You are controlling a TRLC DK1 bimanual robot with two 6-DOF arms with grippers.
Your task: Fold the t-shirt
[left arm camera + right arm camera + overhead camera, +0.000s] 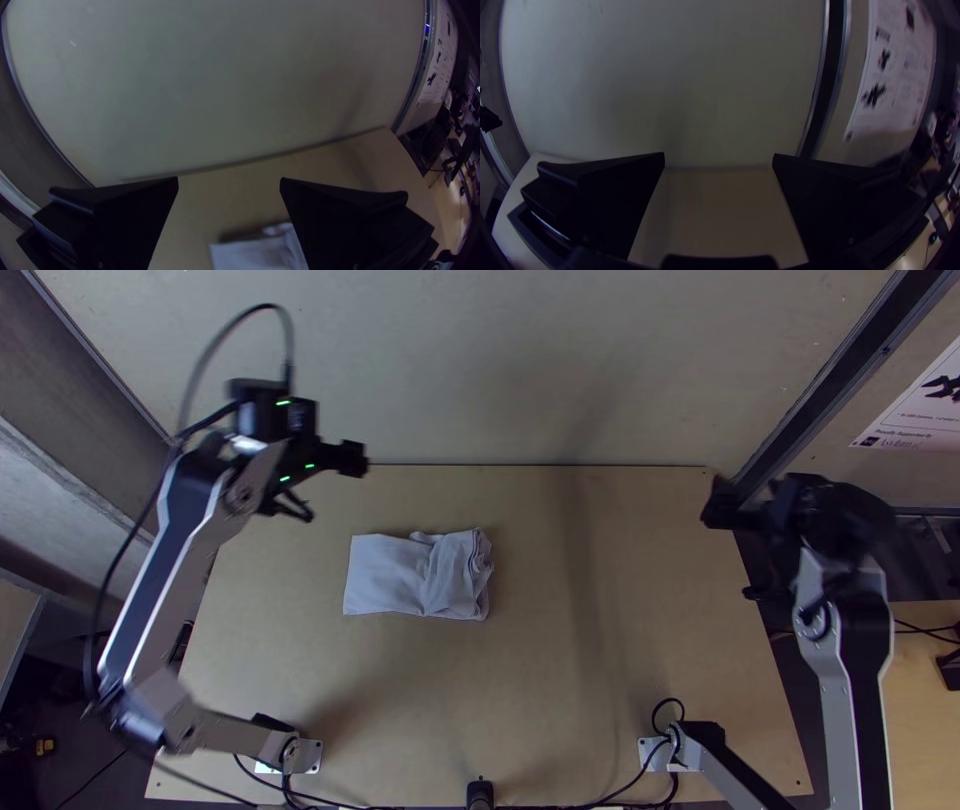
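T-shirt (400, 575): I see it folded compactly on the tabletop (530, 690), left side.
Left gripper (325, 483): wide open, empty, far left.
Right gripper (740, 550): also wide open, empty, far right.

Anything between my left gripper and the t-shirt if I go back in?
Nothing visible stands in the way. The left gripper hangs open near the table's far edge, and the t-shirt lies folded nearer the arm bases, with wooden tabletop between.
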